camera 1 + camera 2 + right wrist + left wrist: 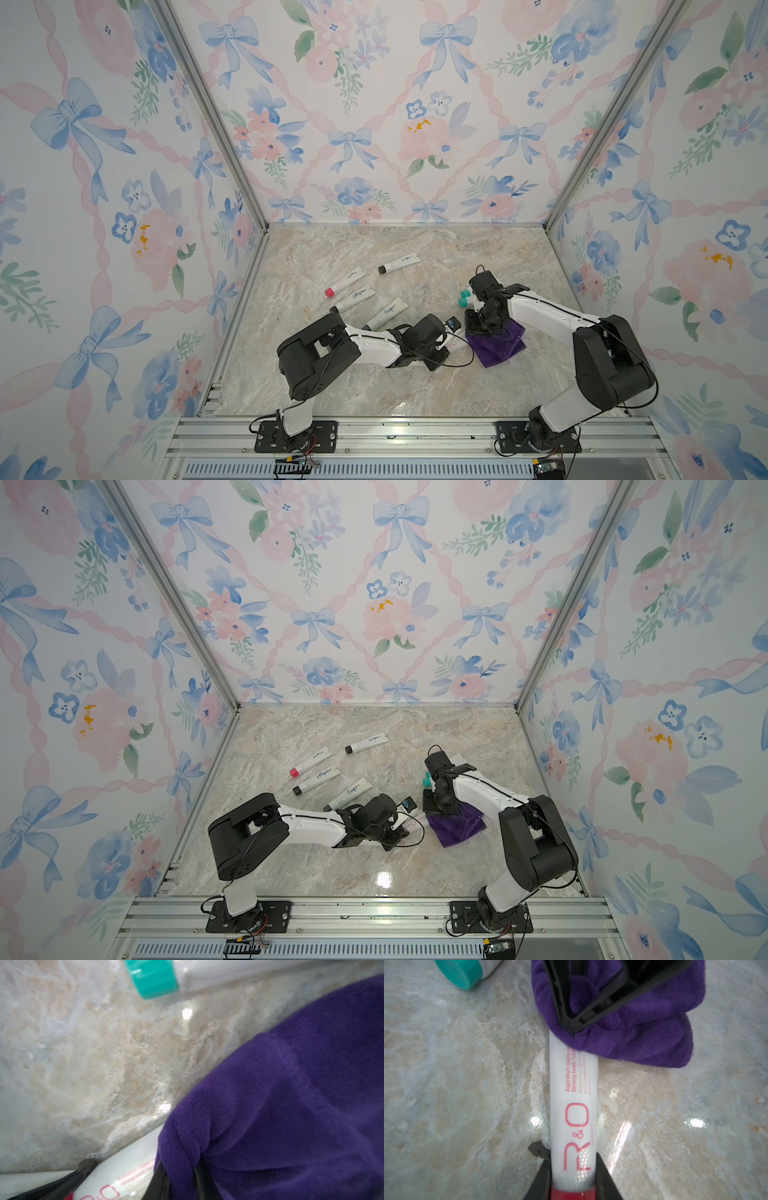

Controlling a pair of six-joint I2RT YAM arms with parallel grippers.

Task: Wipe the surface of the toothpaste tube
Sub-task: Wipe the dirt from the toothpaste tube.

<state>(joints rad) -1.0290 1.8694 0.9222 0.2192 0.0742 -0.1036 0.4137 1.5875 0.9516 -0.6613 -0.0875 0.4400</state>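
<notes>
While the marble tabletop [374, 386] has spare tubes [354, 298] scattered well off towards its far side, the work sits near the middle, where the two arms meet. The purple cloth [643, 1039] is bunched up and lies over the far end of the toothpaste tube [574, 1084], touching it. The tube lies flat on the marble, white with red lettering. The left gripper [573, 1178] is clamped tight on it just by the red cap. The right gripper [178, 1180] is part open at a fold of the cloth. I'd judge the wiping begun, not finished: the lettered stretch towards the cap lies bare, and the side against the marble looks yet to do. A teal-capped tube [460, 972] lies nearby, apart.
</notes>
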